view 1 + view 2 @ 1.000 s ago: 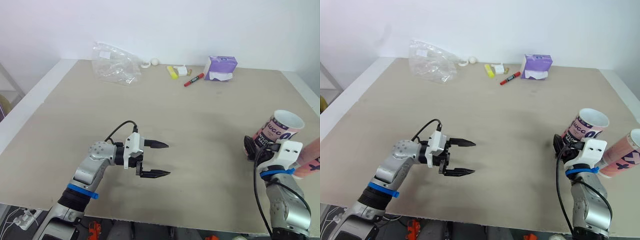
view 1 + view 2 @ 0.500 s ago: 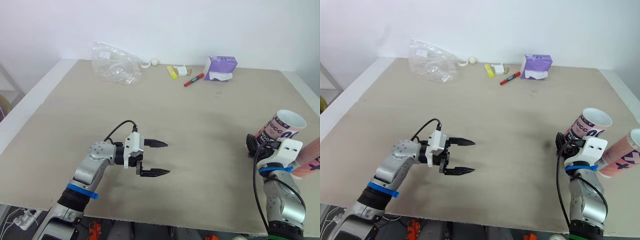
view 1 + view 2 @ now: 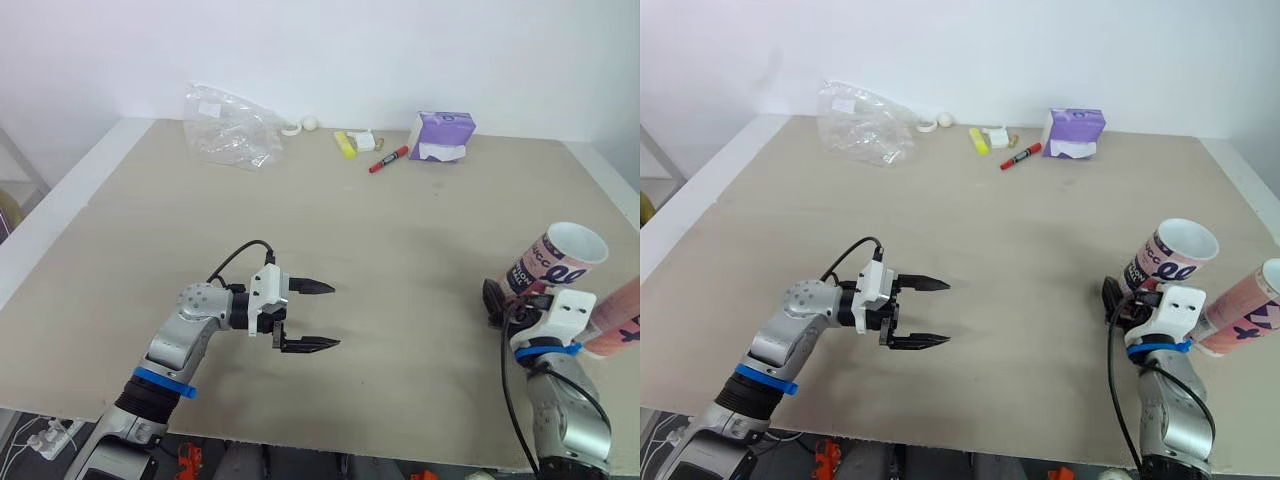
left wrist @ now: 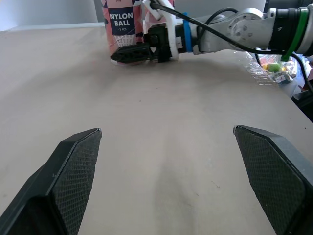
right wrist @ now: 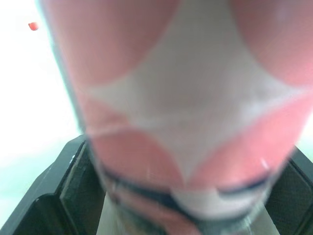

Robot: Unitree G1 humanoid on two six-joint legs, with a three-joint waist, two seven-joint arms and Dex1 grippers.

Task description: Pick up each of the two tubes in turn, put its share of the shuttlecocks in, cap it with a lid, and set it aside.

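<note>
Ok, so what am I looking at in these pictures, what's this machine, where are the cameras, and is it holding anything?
It is a humanoid robot with two arms, each ending in a black two-fingered tool. The two wide pictures come from cameras on its head, looking down at a table. The other two come from cameras on its wrists, looking along the fingers. The left tool hangs open over bare table. The right tool is closed on a pink tube, held tilted with its mouth open. A second tube is just to its right. Along the far edge lie a plastic bag, a red marker and a purple box.
</note>
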